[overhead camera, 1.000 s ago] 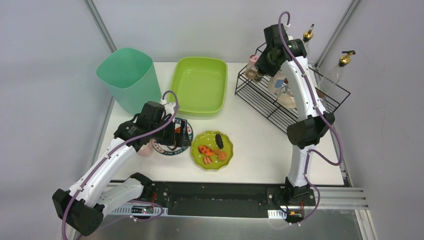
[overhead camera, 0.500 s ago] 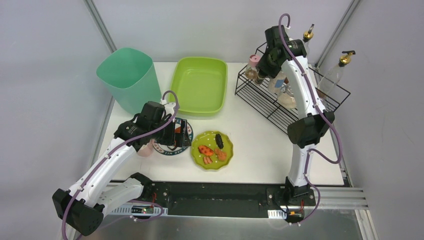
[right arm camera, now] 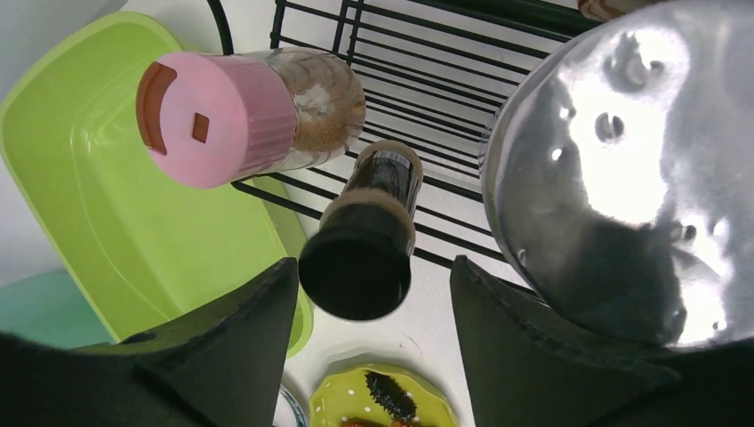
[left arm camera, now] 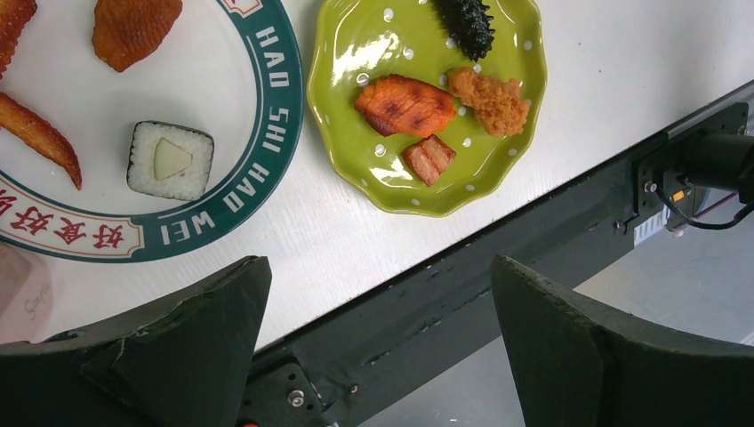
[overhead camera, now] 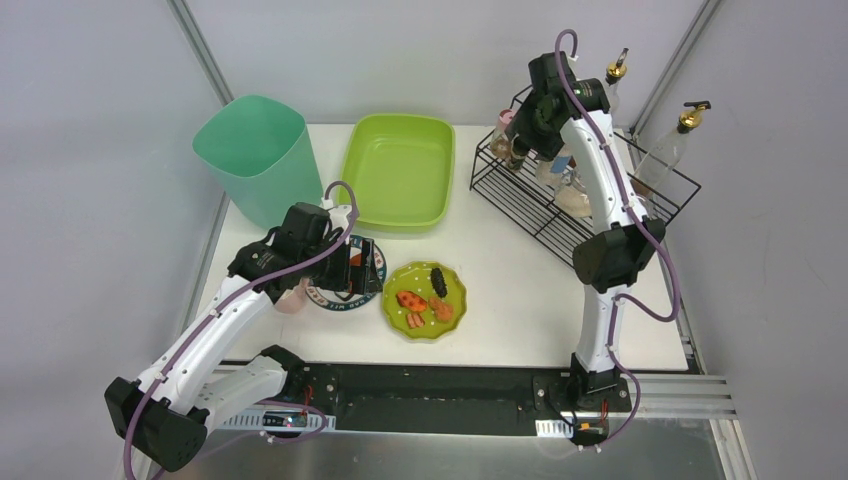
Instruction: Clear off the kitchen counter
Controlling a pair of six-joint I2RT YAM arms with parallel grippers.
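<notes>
The white kitchen counter (overhead camera: 510, 290) carries a teal-rimmed white plate (left arm camera: 222, 133) with a sushi roll (left arm camera: 171, 160) and fried pieces. Beside it a green dotted plate (overhead camera: 425, 300) holds several food bits. My left gripper (overhead camera: 358, 268) hovers over the white plate's near rim, open, with nothing between its fingers. My right gripper (overhead camera: 533, 120) is up at the black wire rack (overhead camera: 545, 205). It stands open around a black-lidded jar (right arm camera: 360, 258) standing in the rack, with a gap on each side. A pink-lidded jar (right arm camera: 222, 120) stands just beside it.
A lime-green tub (overhead camera: 398, 170) and a teal bin (overhead camera: 255, 155) stand at the back left. A shiny metal vessel (right arm camera: 622, 169) fills the right of the right wrist view. Two pump bottles (overhead camera: 680, 135) stand in the rack. A pink cup (overhead camera: 292, 298) sits left of the white plate.
My right gripper's jaws have spread apart from the black-lidded jar, and that arm has shifted slightly. The left arm has not moved.
</notes>
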